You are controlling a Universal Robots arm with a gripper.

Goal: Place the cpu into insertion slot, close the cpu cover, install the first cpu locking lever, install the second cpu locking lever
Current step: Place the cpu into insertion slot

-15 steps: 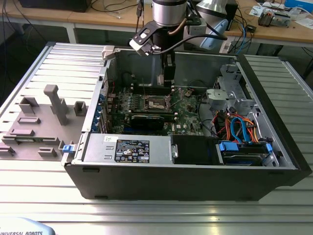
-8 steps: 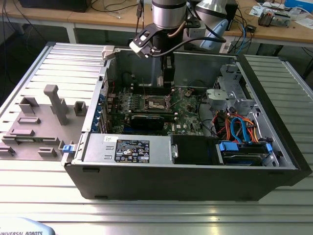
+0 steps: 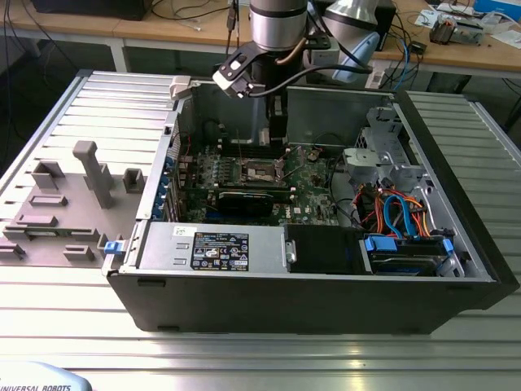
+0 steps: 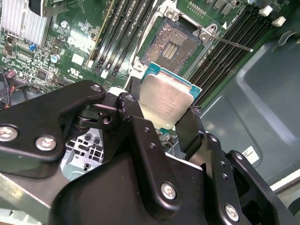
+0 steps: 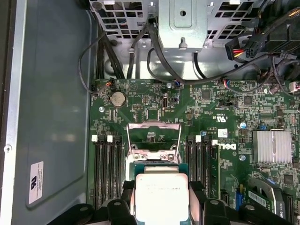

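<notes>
My gripper [image 4: 161, 107] is shut on the cpu [image 4: 165, 99], a square silver-topped chip with a green edge, clamped between two black fingers [image 4: 130, 108]. The chip hangs tilted above the motherboard, a short way from the insertion slot [image 4: 171, 44], which lies open with its pin field bare. In the first wrist view the cpu [image 5: 161, 196] sits in the gripper [image 5: 161, 199] just before the cpu cover [image 5: 153, 127], which stands raised. A thin locking lever [image 4: 232, 43] sticks out beside the slot. In the exterior view the gripper [image 3: 277, 134] reaches into the case above the slot [image 3: 262, 171].
Black memory slots [image 4: 124, 28] flank the socket on both sides. A silver heatsink [image 5: 272, 146], cables [image 5: 140, 42] and a drive cage [image 5: 183, 23] crowd the board's far side. The case wall [image 4: 262, 103] lies close by. Grey fixtures [image 3: 89, 175] stand on the table left of the case.
</notes>
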